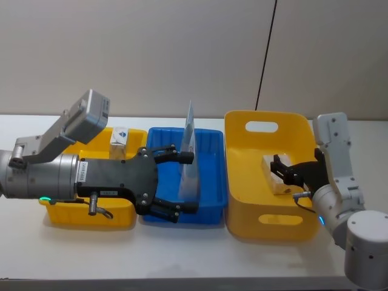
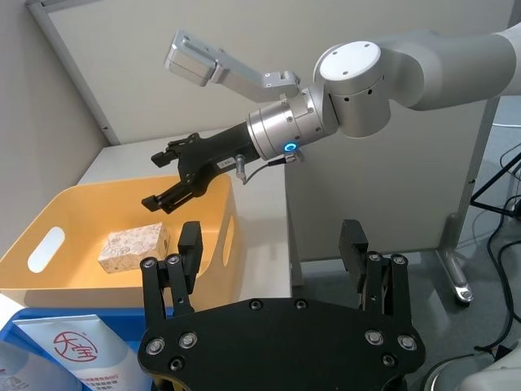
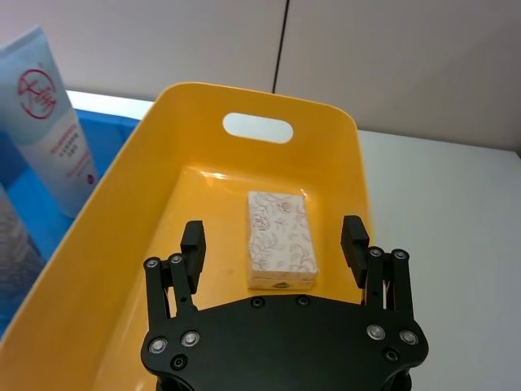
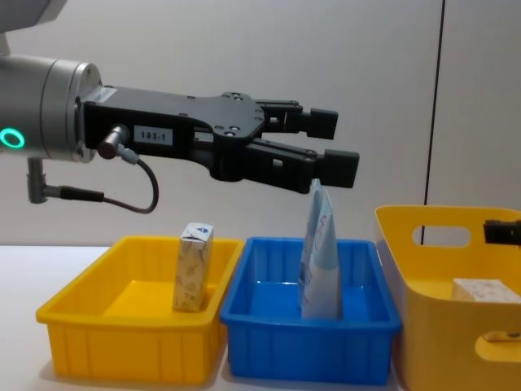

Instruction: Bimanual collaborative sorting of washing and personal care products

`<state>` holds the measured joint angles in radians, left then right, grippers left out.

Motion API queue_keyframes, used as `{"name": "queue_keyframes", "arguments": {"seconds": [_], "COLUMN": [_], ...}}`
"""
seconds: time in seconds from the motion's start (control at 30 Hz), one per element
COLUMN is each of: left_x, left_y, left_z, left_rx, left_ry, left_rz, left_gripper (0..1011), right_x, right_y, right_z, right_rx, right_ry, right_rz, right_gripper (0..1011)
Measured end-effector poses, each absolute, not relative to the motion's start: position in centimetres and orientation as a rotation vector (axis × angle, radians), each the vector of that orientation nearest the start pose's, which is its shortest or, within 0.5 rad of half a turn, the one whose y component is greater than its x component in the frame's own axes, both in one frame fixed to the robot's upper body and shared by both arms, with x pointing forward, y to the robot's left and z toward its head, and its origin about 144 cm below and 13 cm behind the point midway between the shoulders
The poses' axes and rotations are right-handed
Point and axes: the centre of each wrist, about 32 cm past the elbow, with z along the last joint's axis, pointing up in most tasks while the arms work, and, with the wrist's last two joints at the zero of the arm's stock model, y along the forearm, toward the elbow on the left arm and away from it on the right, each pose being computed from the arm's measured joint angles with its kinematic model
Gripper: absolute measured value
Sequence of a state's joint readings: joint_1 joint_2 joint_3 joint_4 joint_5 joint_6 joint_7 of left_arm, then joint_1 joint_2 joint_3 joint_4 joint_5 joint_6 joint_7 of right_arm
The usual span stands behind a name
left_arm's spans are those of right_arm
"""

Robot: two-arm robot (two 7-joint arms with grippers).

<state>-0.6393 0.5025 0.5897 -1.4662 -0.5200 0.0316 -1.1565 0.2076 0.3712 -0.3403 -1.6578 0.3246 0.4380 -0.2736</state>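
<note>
We see the left fingers (image 4: 338, 167) spread wide, empty, just above the pouch (image 4: 319, 252), and the right fingers (image 3: 355, 236) likewise over the carton (image 3: 281, 240)

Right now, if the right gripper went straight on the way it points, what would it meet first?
Probably the cream carton lying in the tall yellow bin: the right gripper frames it between open fingers. Depth is unclear, though.

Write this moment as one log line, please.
left gripper: open, above pouch in blue bin | right gripper: open, over carton in tall yellow bin
</note>
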Motion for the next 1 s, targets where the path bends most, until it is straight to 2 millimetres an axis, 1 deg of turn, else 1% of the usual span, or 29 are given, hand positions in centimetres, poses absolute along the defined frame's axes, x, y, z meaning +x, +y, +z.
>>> {"name": "queue_keyframes", "arguments": {"seconds": [0.5,0.7,1.0], "left_x": [57.4,57.4,57.4], "left_y": [22.9,22.9,22.9], "left_z": [129.9,129.9,129.9], "left_rx": [0.116,0.115,0.116], "left_ry": [-0.247,-0.247,-0.247], "left_rz": [-0.020,-0.020,-0.020], "left_gripper": [1001,1001,1001], "right_x": [48.4,48.0,47.8], "right_y": [-21.8,-21.3,-20.3], "right_z": [122.6,123.2,123.4], "right_rx": [-0.278,-0.261,-0.250], "right_ry": [0.060,0.064,0.068], "right_rz": [-1.403,-1.344,-1.277], "right_gripper": [1004,1004,1004]}}
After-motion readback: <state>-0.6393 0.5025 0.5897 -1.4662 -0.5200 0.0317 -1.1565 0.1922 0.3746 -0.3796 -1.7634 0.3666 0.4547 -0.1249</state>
